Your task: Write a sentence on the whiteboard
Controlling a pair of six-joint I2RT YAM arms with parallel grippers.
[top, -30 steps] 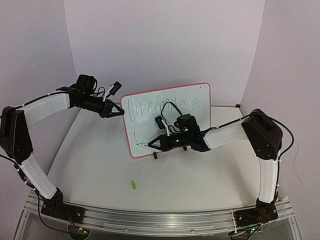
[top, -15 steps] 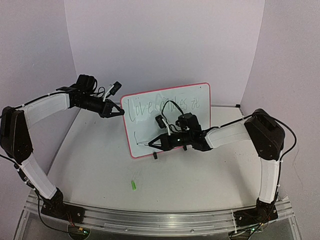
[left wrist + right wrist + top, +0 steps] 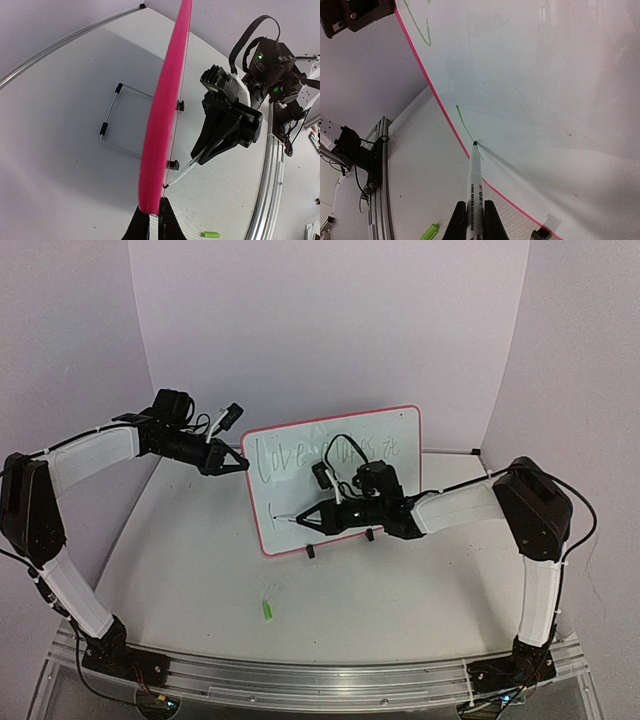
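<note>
In the middle of the bench, the whiteboard stands up on its small black feet. The left arm reaches in from the side, and its pincer is shut tight on the board's left rim. The right arm stretches low across the front, with its pincer squeezed around a marker pen. The pen's tip touches the board low on the left, under the green sentence.

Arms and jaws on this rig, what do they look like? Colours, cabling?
Matching pair: left arm and right arm have white covers on the long links, black joint housings and bases. Black jaws tapering to points. Loose black cables loop at each wrist; green lights glow on the right wrist housing.
</note>
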